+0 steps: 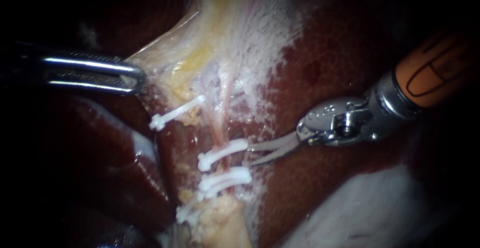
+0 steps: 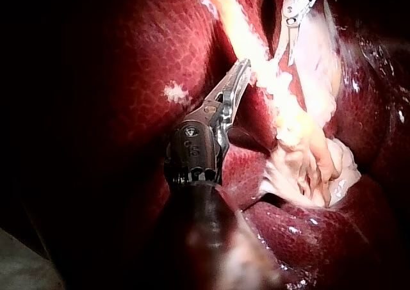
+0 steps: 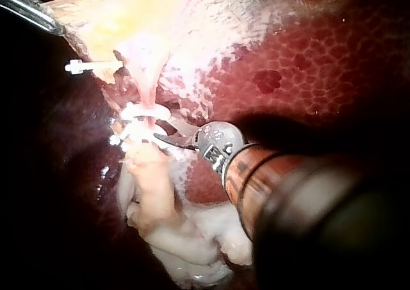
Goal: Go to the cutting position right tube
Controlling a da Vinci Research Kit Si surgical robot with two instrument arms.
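Right instrument jaws part open, empty, tips just beside clips. Ease forward, straddle right tube between clips. Left instrument jaws clamped on pale tissue; keep tension steady.

Left instrument clamps pale tissue; liver around.

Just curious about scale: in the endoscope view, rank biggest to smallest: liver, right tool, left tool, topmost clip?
Largest first: liver, right tool, left tool, topmost clip. The tools' order is unsure: the right may be nearer the camera.
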